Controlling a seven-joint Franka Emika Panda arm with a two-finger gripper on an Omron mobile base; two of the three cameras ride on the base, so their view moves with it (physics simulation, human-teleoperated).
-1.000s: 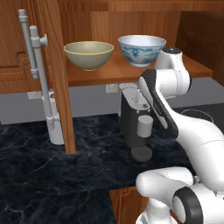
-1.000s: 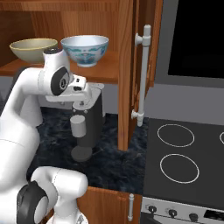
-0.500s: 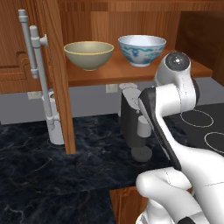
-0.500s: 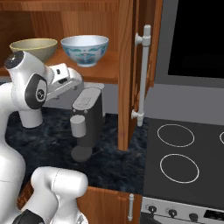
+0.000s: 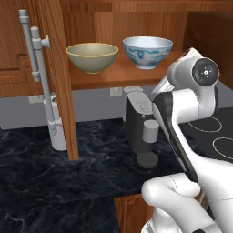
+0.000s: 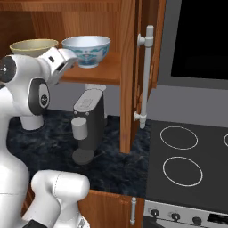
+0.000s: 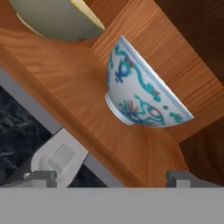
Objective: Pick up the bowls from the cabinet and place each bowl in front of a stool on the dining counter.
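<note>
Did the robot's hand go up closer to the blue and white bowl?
Yes. In the right base view the gripper has risen from beside the coffee machine to shelf height, just left of the blue and white bowl, jaws open.

Illumination is even and diffuse across all three rendered views; no distinct light source is identifiable. The cabinet [image 5: 136,27] interior darkens toward its right rear corner. Shadows beneath the bowls [image 5: 92,57] are faint. The hand view appears soft and slightly blurred. The black surface [image 5: 54,182] shows no glare.
</note>
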